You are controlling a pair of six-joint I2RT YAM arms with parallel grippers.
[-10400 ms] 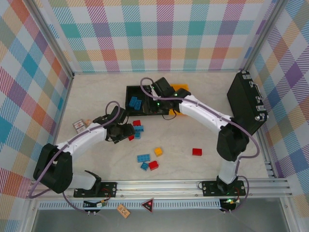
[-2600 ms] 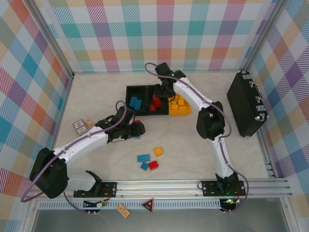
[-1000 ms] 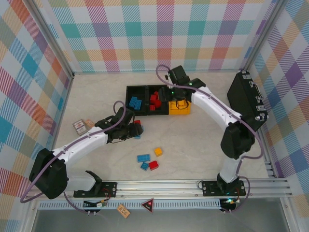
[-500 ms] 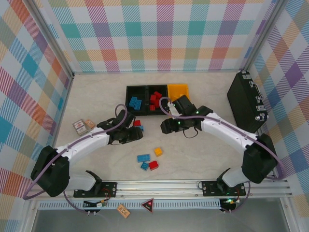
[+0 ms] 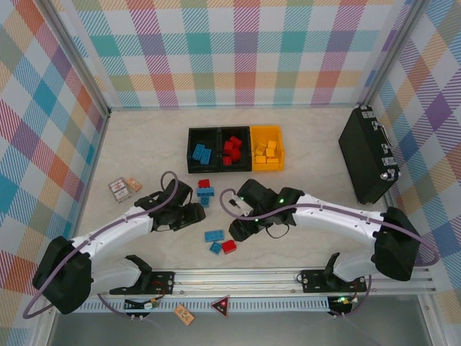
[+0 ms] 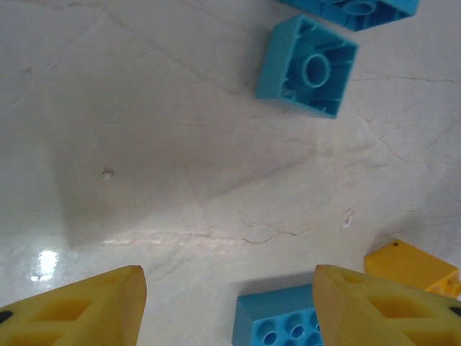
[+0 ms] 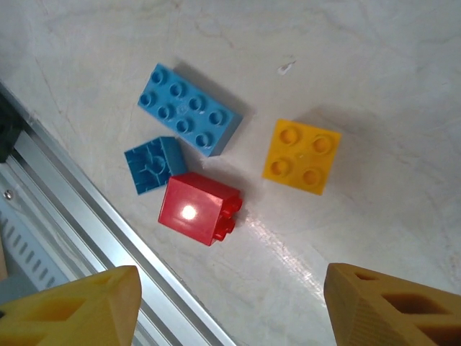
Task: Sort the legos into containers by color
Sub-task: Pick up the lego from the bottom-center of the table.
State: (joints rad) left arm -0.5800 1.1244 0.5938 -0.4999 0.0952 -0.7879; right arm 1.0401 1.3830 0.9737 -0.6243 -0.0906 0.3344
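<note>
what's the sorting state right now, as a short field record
left black bin: blue legos
middle black bin: red legos
yellow bin: yellow legos
loose by right claw: blue 2x4 brick, small blue brick, red brick, yellow 2x2 brick
left claw: open, empty
right claw: open, empty

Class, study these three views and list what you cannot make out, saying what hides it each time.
- Top view: the yellow brick is hidden under the right gripper.
- Left wrist view: the lower blue brick is cut off by the bottom edge, and the upper blue brick by the top edge.
- Top view: the print on the cards is too small to read.
- Top view: the binned bricks blend into the yellow bin, so the count is unclear.
</note>
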